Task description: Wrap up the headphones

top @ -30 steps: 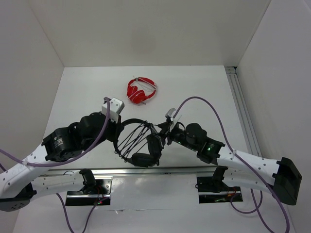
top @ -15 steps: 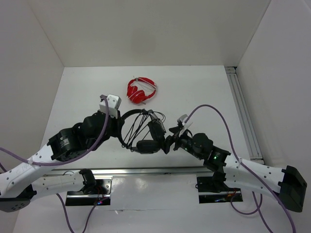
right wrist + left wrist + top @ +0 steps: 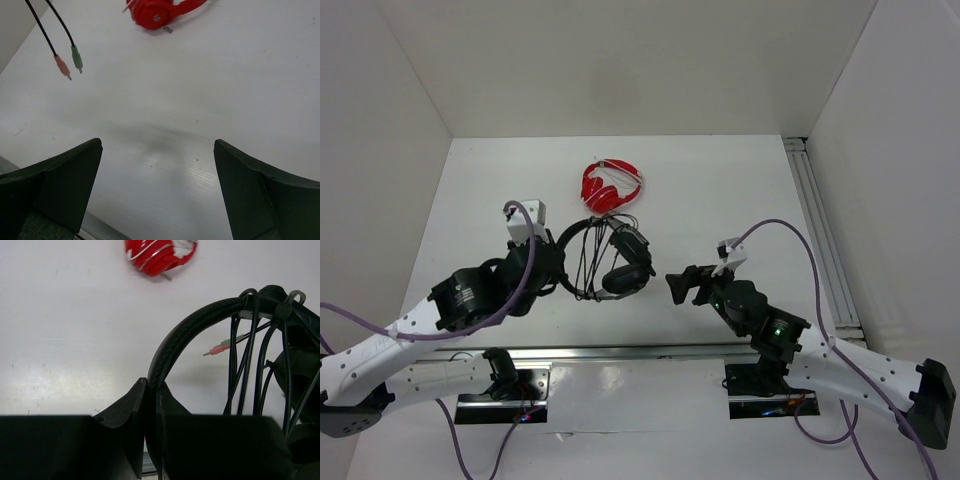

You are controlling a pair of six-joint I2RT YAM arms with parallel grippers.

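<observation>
We are pinching the headphones [image 3: 610, 262] by the headband [image 3: 190, 330] in the left gripper [image 3: 152, 390], over the worktop [image 3: 720, 190]. The cable [image 3: 250, 365] is lying looped across them, so wrapping seems near-complete, but the plugs [image 3: 70, 62] are dangling loose. The right gripper [image 3: 157, 147] is hanging spread, empty.

Right claw [image 3: 157, 144]: fingers are spread wide. Bare worktop [image 3: 740, 200] is seen between them and ahead, so passage is left open there. To its front left, two cable plugs [image 3: 76, 57] are seen dangling on thin leads. The headphones [image 3: 623, 279] are pinched at the headband by the left claw [image 3: 152, 385] and held just left of centre, with cable strands strung across the band. The gap between them and the right claw is unobstructed. Red headphones [image 3: 610, 186] are found just behind them, near but apart. The worktop's right edge is bounded by a rail [image 3: 820, 240]. The space is closed in by walls [image 3: 380, 150] at left, back and right.
</observation>
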